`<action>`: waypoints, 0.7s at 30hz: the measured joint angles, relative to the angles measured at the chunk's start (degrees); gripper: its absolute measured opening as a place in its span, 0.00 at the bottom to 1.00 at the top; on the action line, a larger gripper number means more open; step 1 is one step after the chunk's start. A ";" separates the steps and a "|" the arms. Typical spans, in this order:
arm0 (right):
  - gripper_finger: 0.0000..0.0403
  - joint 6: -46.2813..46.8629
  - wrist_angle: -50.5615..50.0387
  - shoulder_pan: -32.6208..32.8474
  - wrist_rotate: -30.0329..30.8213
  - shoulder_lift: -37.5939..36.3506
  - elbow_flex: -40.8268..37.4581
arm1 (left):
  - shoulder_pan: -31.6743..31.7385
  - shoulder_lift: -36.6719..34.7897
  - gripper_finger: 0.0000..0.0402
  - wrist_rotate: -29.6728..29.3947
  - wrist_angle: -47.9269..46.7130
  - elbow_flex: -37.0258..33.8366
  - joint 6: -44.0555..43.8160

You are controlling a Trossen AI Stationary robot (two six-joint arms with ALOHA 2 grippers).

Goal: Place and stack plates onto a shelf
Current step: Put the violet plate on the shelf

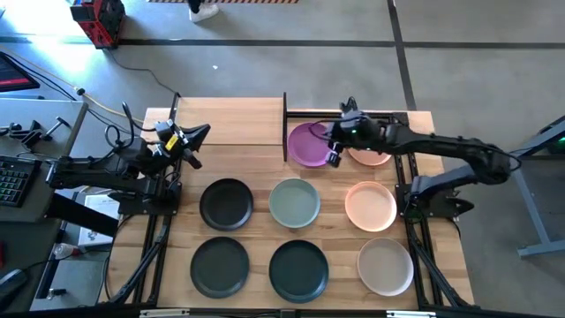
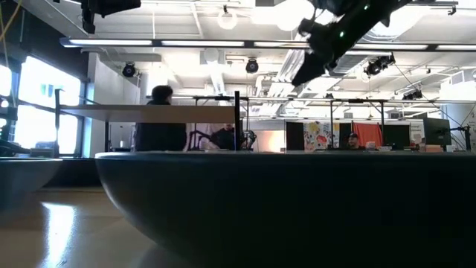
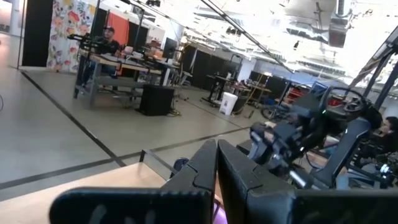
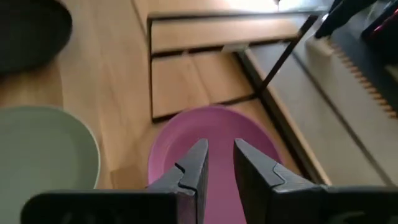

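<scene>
My right gripper (image 4: 219, 152) hovers open over a purple plate (image 4: 214, 134), nothing between its fingers. In the high view it (image 1: 335, 147) is between that purple plate (image 1: 305, 146) and a peach plate (image 1: 371, 157), which lie at the table's far side. They are just right of the shelf (image 1: 229, 124), a light-wood panel on thin black posts. Several more plates lie flat in two rows: black (image 1: 226, 203), sage green (image 1: 294, 202), peach (image 1: 370, 205), dark grey (image 1: 220, 267), dark (image 1: 298, 269), beige (image 1: 385, 266). My left gripper (image 1: 201, 134) is shut and empty at the shelf's left end.
A thin black frame (image 1: 353, 113) runs behind the purple and peach plates, with a post (image 1: 284, 124) at the shelf's right end. The low view is mostly filled by a dark plate (image 2: 282, 208) close to the camera. People sit at desks in the room beyond.
</scene>
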 joint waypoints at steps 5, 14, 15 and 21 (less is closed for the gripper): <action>0.15 -0.01 0.13 0.29 -0.63 4.67 0.00 | 0.00 0.00 0.01 0.00 0.00 0.00 0.00; 0.15 1.06 1.59 0.81 -1.22 9.82 0.00 | 0.00 0.34 0.01 0.00 -0.13 -0.02 0.00; 0.15 1.96 2.07 0.81 -1.23 9.94 0.00 | 0.00 0.36 0.01 0.00 -0.31 -0.02 0.00; 0.15 1.62 2.66 1.58 -2.19 9.97 0.00 | 0.00 0.42 0.01 0.00 -2.12 -0.04 -0.13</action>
